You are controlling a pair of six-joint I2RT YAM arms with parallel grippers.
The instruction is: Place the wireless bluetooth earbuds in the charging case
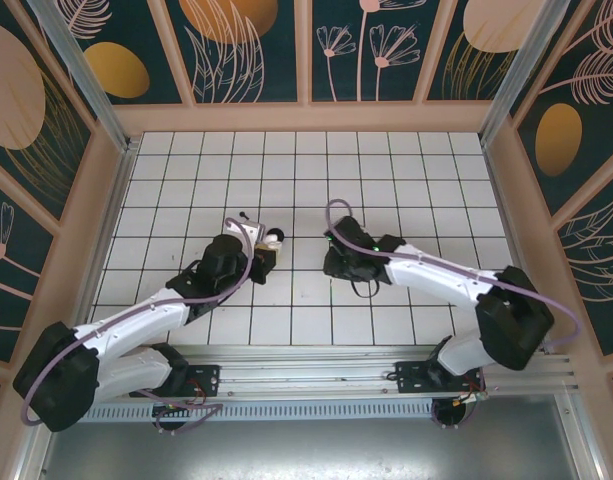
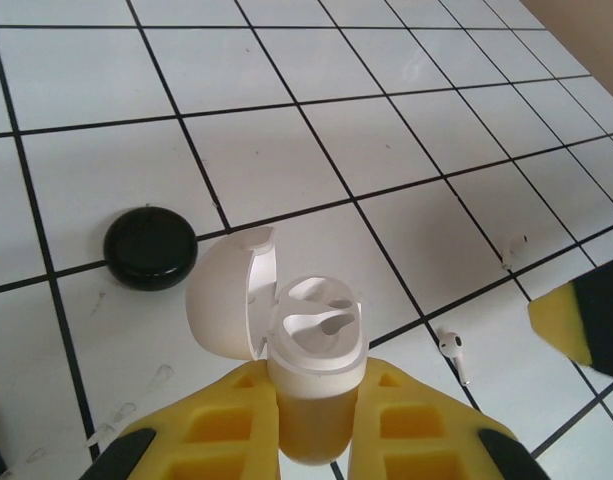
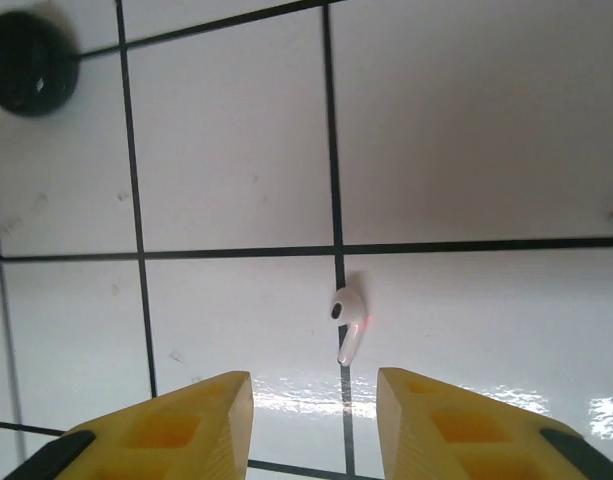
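My left gripper is shut on the white charging case, held upright with its lid swung open to the left and both sockets showing empty. In the top view this gripper holds the case at mid-table. One white earbud lies on the tiles just right of the case. In the right wrist view the same kind of white earbud lies on a tile line, a little ahead of my right gripper, which is open with nothing between its fingers. The right gripper faces the left one.
A round black case lies shut on the tiles left of and beyond the white case; the same black disc sits at the far left in the right wrist view. A yellow fingertip of the right gripper pokes in from the right.
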